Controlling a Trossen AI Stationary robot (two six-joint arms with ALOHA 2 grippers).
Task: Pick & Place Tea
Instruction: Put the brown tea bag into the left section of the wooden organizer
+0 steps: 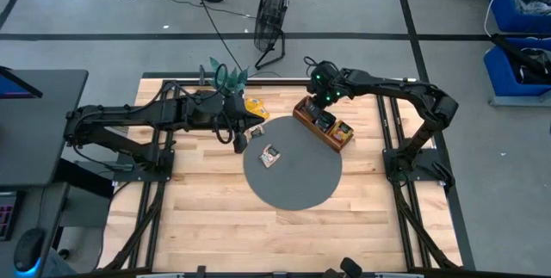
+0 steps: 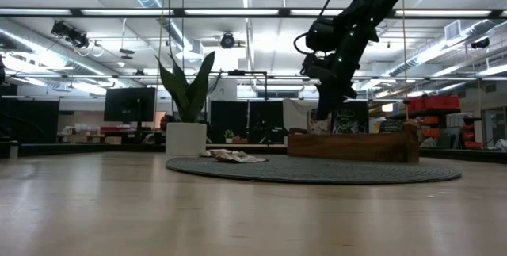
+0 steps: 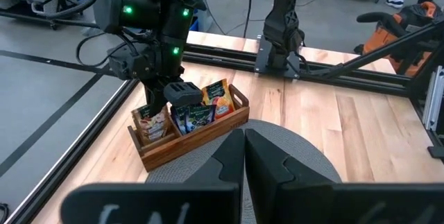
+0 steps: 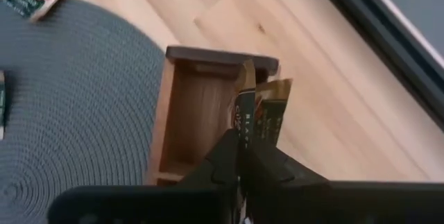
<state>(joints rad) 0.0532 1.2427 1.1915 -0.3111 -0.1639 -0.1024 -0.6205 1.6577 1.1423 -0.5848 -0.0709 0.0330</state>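
Over the wooden tray (image 1: 324, 125), the right gripper (image 4: 241, 156) hung with its fingers pinched on a dark tea packet (image 4: 258, 121), which stood in the tray's end compartment beside another packet. Other packets (image 3: 195, 114) filled the remaining compartments. More tea (image 1: 270, 155) lay on the round grey mat (image 1: 293, 183), well apart from the tray. A yellow packet (image 1: 255, 105) rested near the potted plant (image 1: 225, 77). Beside the plant, the left gripper (image 3: 244, 156) waited, its fingers closed on nothing.
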